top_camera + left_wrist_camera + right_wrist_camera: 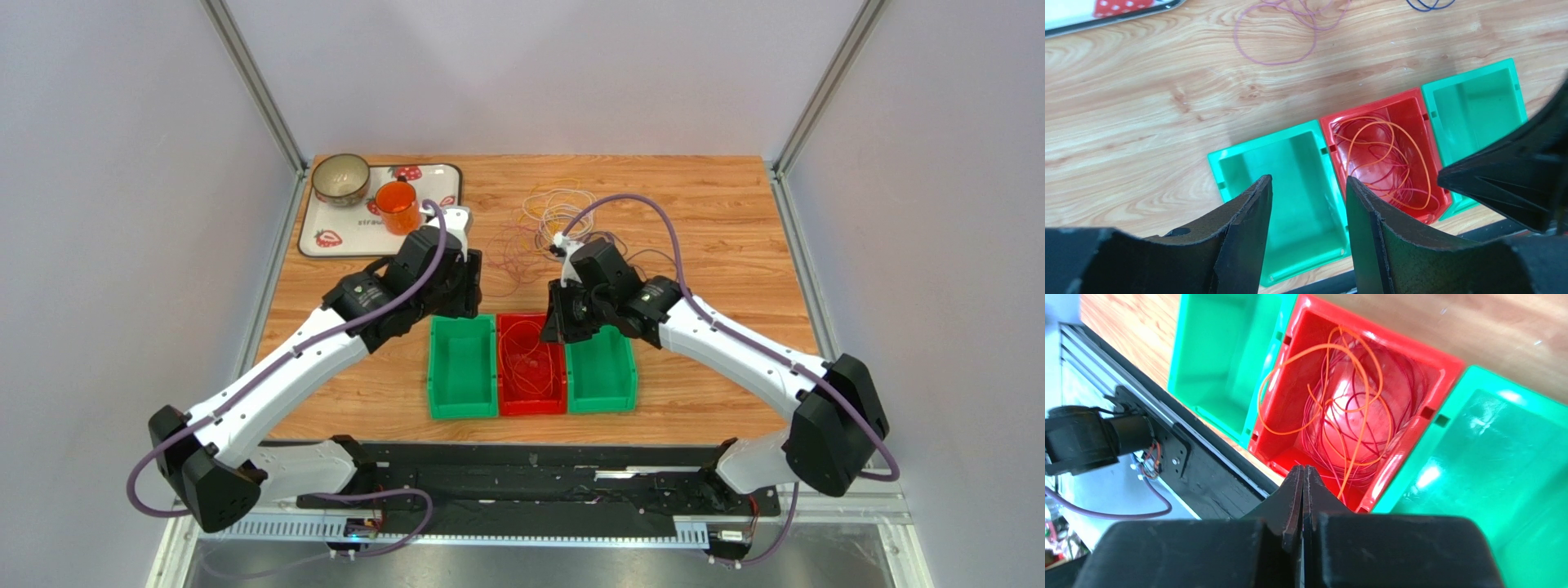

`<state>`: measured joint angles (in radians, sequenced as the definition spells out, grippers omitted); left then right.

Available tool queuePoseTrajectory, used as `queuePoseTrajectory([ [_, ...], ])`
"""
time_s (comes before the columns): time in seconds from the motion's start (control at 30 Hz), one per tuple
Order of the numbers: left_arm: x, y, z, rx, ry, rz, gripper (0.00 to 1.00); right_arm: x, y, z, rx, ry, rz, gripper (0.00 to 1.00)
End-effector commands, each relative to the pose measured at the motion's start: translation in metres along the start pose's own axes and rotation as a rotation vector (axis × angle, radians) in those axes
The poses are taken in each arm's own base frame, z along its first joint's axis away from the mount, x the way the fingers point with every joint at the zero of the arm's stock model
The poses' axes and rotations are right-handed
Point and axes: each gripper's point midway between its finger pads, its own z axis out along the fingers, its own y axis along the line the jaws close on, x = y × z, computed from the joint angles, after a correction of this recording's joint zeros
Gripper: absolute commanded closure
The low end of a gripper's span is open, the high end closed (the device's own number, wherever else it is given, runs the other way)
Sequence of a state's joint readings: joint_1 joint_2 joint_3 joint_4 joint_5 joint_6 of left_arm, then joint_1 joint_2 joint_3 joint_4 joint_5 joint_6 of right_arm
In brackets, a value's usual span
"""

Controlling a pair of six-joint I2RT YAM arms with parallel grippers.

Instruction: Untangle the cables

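Note:
Loose cables (555, 216) in purple, orange and pale loops lie on the wooden table behind both grippers. More cables, orange (1333, 386) and thin red ones (1389, 160), are coiled inside the red bin (531, 398). My right gripper (1303, 469) is shut above that bin, and I see nothing pinched between its jaws; an orange strand runs close beside the tip. Above the left green bin (1247, 153) hangs my left gripper (1308, 179), open and empty. A purple loop (1273, 61) and a dark blue one (1428, 6) lie farther back.
Three bins stand side by side near the front edge: green (460, 398), red, green (601, 395). A tray (321, 235) at the back left holds a bowl (340, 179) and an orange cup (395, 206). Grey walls enclose the table.

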<state>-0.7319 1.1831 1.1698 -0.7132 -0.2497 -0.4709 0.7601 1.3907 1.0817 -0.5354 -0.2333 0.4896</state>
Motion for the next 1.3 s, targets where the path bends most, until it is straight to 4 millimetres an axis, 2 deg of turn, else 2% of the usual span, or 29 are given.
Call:
queuePoseTrajectory([
  [0.0,-0.02,0.018,-0.034,-0.036,-0.042,0.057,0.43,0.008,0.003,0.015,-0.015,0.029,0.001,1.0],
  [0.13,-0.023,0.043,-0.042,-0.153,-0.047,0.108,0.43,0.01,-0.011,0.031,0.039,0.044,-0.02,1.0],
  [0.17,-0.025,0.048,-0.043,-0.174,-0.051,0.115,0.43,0.013,-0.019,0.041,0.065,0.065,-0.019,1.0],
  [0.23,-0.026,0.054,-0.044,-0.195,-0.055,0.12,0.43,0.011,-0.026,0.048,0.09,0.077,-0.025,1.0],
  [0.3,-0.027,0.058,-0.045,-0.213,-0.061,0.125,0.43,0.012,-0.04,0.058,0.135,0.093,-0.021,1.0],
  [0.43,-0.026,0.068,-0.043,-0.258,-0.068,0.13,0.43,0.011,-0.058,0.065,0.171,0.114,0.004,1.0],
  [0.53,-0.026,0.072,-0.039,-0.258,-0.072,0.118,0.43,0.006,-0.058,0.064,0.174,0.118,-0.009,1.0],
  [0.77,-0.019,0.077,-0.029,-0.248,-0.046,0.101,0.43,-0.011,-0.035,0.048,0.111,0.106,-0.034,1.0],
  [0.9,-0.016,0.079,-0.027,-0.255,-0.036,0.105,0.43,-0.038,-0.016,0.029,0.087,0.049,-0.066,0.92],
  [1.0,-0.015,0.082,-0.026,-0.266,-0.031,0.11,0.43,-0.052,-0.013,0.018,0.11,0.019,-0.094,0.84],
  [1.07,-0.014,0.083,-0.026,-0.271,-0.029,0.115,0.43,-0.071,-0.01,0.012,0.129,-0.033,-0.122,0.81],
  [1.1,-0.013,0.085,-0.026,-0.283,-0.026,0.118,0.43,-0.076,-0.012,0.015,0.143,-0.041,-0.126,0.77],
  [1.13,-0.013,0.087,-0.027,-0.295,-0.024,0.12,0.43,-0.09,-0.009,0.012,0.152,-0.077,-0.132,0.76],
  [1.2,-0.011,0.094,-0.027,-0.334,-0.017,0.127,0.43,-0.099,-0.012,0.02,0.168,-0.078,-0.132,0.75],
  [1.23,-0.011,0.096,-0.028,-0.343,-0.016,0.127,0.43,-0.114,-0.009,0.018,0.175,-0.108,-0.131,0.74],
  [1.27,-0.01,0.096,-0.028,-0.348,-0.014,0.128,0.43,-0.119,-0.01,0.02,0.184,-0.114,-0.133,0.73],
])
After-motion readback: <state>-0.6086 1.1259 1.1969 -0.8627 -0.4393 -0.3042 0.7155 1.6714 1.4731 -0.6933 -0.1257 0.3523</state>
